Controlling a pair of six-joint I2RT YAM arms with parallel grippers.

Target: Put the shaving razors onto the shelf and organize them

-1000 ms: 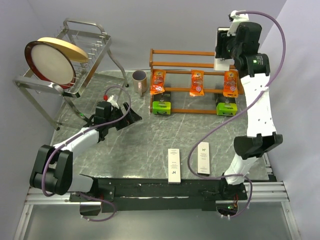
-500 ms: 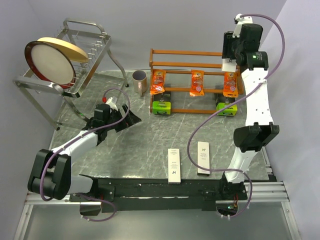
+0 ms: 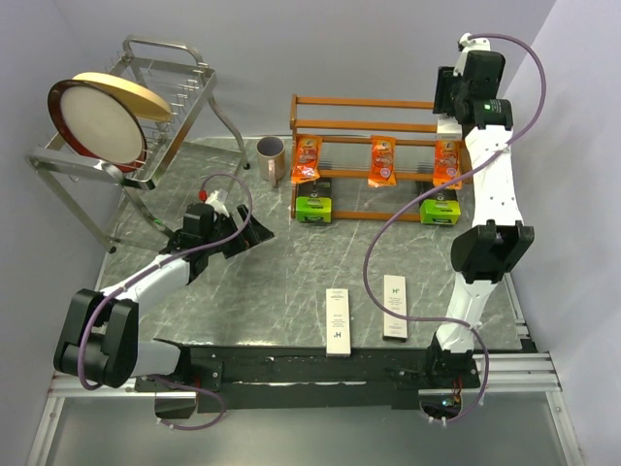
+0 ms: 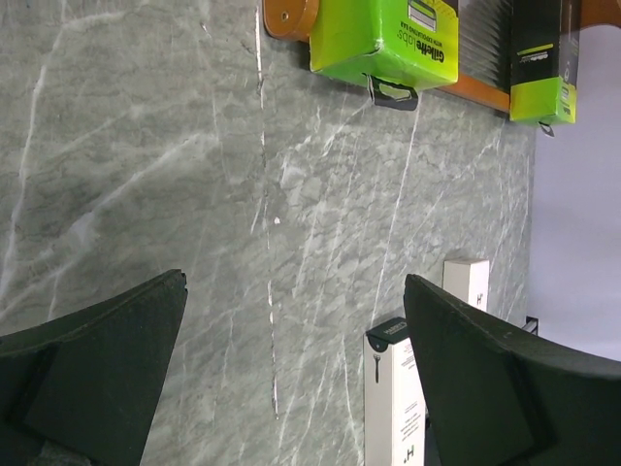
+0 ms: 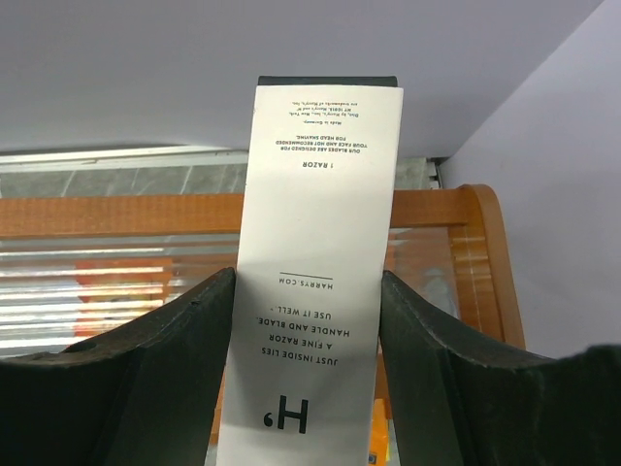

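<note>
Grey marble table (image 3: 291, 262) carries all that we see. At its far left corner stands a wire rack (image 3: 184, 97) with a round plate (image 3: 97, 121). Over the left part of the surface our left gripper (image 3: 255, 231) hangs released, with nothing between the fingers. A mug (image 3: 271, 155) stands just beside the left end of the shelf (image 3: 359, 102), which runs along the far edge. Three orange packets (image 3: 382, 160) sit on its middle tier and two green packs (image 3: 314, 206) on the lowest. Two white boxes (image 3: 337, 320) lie by the near edge (side by side, not touching). At the shelf's right end, by the top rail, our right gripper (image 5: 309, 320) is clenched on a long white box (image 5: 320, 223).
</note>
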